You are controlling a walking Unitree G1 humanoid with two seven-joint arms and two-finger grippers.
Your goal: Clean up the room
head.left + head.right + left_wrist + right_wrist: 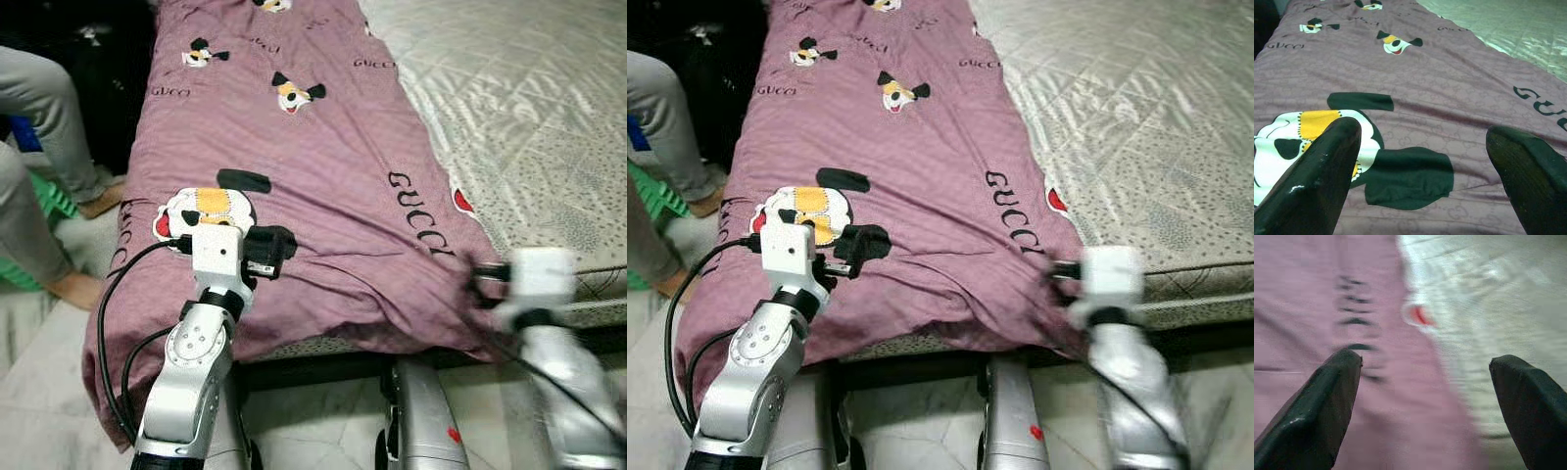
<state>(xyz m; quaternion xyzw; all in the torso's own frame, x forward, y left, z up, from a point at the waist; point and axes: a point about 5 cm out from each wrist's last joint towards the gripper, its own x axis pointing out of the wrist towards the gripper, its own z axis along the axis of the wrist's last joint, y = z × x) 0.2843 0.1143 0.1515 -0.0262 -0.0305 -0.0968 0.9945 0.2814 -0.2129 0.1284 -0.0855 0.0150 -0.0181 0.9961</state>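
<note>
A grey patterned mattress [529, 108] stretches ahead of both pincers and off beyond the right one. Over its near-left part lies a mauve blanket [323, 176], printed with cartoon mouse figures and black lettering, its near edge hanging over the mattress front toward the pale tiled floor [323, 421].

The left gripper [1422, 161] hangs just over the near end of the blanket, its two black fingers [1317, 176] spread wide with nothing between them. Directly under and ahead of it sits the largest cartoon print [206, 211], white and yellow with black ears; a smaller print [294, 93] lies further ahead, well beyond the fingertips.

The right gripper [1425, 401] is at the blanket's near right corner, where the mauve cloth meets the bare mattress. Its view is blurred, but the fingers stand wide apart with nothing held: the blanket lies toward one finger, the mattress toward the other. A small red patch [1420, 316] sits at the blanket's edge just ahead of it, beside the black lettering [421, 220].

Well off to the left of the left gripper, a person's grey-trousered legs [44, 108] and bare feet [73, 289] stand on the floor beside the bed.
</note>
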